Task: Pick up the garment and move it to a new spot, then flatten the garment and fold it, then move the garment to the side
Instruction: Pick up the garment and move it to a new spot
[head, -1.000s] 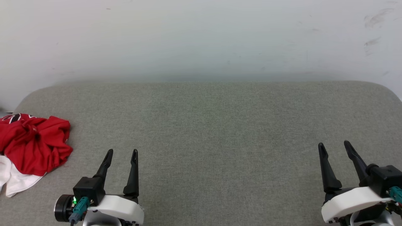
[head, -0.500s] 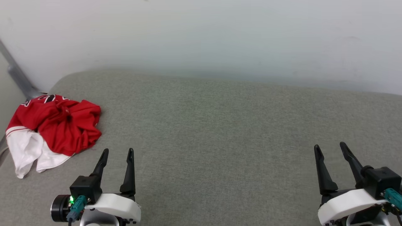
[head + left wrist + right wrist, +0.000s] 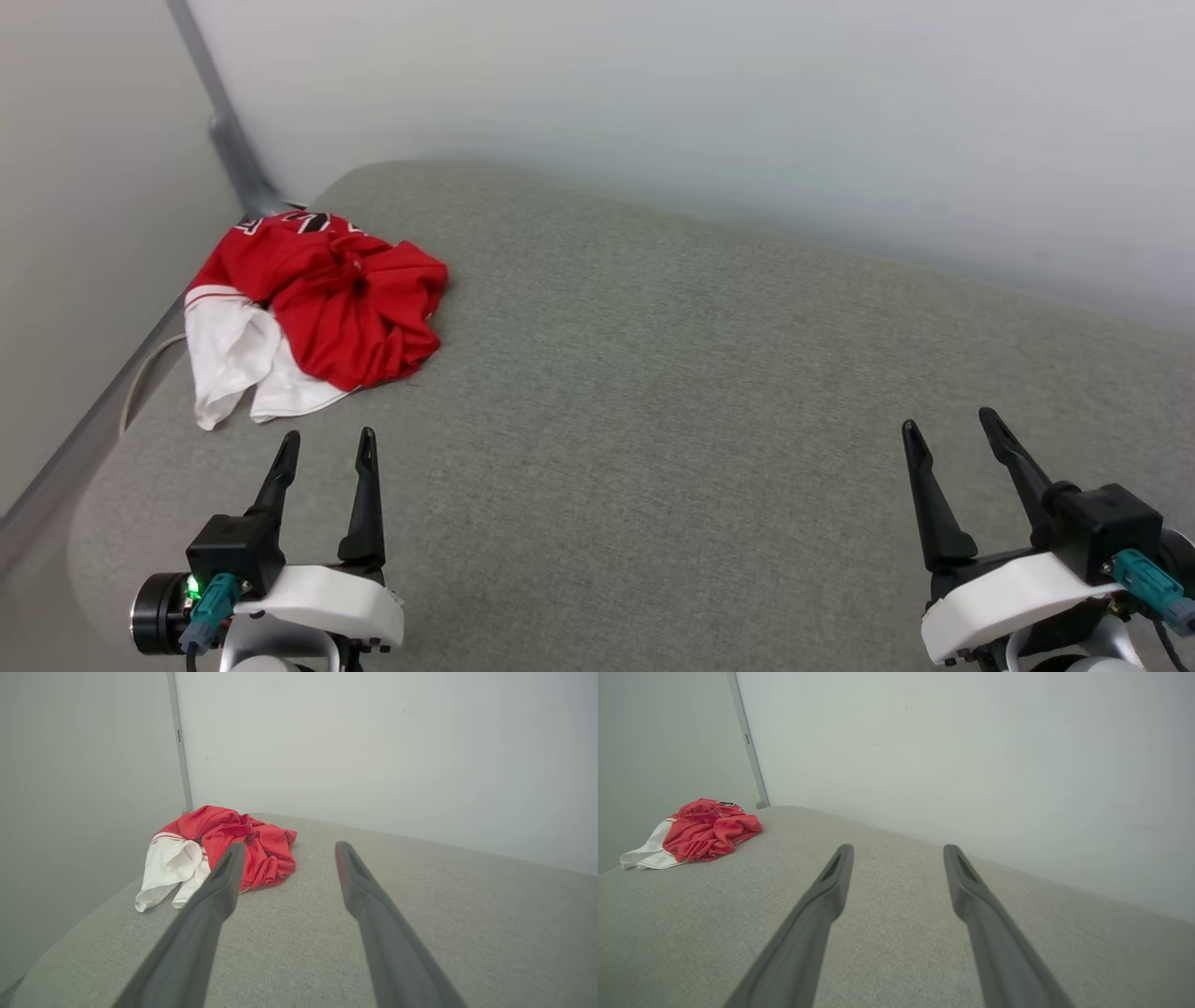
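The garment (image 3: 327, 303) lies crumpled in a heap at the far left corner of the grey padded surface (image 3: 672, 392), red cloth bunched on top with a white sleeve spilling toward me. The left wrist view has the garment (image 3: 224, 851) just beyond the fingertips, and the right wrist view has it (image 3: 700, 830) far off to the left. My left gripper (image 3: 326, 441) stands open a short way in front of the heap, empty. My right gripper (image 3: 948, 424) is open and empty at the lower right, far from the cloth.
A pale wall runs behind the surface, and a second wall with a grey metal rail (image 3: 219, 121) closes off the left side. A thin cable (image 3: 140, 383) hangs by the surface's left edge. The rounded edge drops away at the left.
The head camera has turned left, bringing the whole garment and the room corner into view. Both grippers keep their open pose at the bottom of the picture.
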Robot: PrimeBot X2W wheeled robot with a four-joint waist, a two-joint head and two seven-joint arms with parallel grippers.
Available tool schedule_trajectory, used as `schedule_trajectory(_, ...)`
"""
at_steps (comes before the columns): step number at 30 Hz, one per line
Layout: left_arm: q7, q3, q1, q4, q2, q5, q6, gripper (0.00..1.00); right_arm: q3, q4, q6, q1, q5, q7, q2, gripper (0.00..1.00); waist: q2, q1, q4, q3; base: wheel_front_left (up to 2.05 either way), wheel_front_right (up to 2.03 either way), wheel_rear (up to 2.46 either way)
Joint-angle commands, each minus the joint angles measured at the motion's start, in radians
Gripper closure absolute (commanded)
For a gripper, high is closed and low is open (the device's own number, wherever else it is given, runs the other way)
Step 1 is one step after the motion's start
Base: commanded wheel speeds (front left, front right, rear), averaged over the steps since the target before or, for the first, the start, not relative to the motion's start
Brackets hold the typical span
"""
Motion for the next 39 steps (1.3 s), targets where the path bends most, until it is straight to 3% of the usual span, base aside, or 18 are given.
schedule_trajectory(1,-0.003,0.003,-0.013,-0.004,0.001,-0.001,0.0,0.0,0.003,-0.007,-0.001,-0.017,-0.004,0.003,0.003,0.0,0.0,0.0,0.04,0.006,0.0,0.0,0.0)
schedule_trajectory(14,-0.003,0.012,-0.017,-0.006,-0.003,-0.01,0.001,0.0,0.028,-0.045,-0.001,-0.031,-0.009,0.013,0.002,0.0,0.0,0.0,0.188,0.015,0.0,0.0,0.0)
schedule_trajectory(32,-0.003,0.048,-0.064,0.004,-0.004,-0.048,0.004,0.0,0.011,-0.054,-0.001,-0.066,-0.025,0.015,0.002,0.0,0.0,0.0,0.194,0.062,0.0,0.0,0.0)
schedule_trajectory(39,-0.003,0.078,-0.186,0.085,-0.003,-0.102,-0.01,0.0,-0.011,-0.114,-0.001,-0.105,-0.058,0.054,-0.011,0.0,0.0,0.0,0.129,0.173,0.0,0.0,0.0)
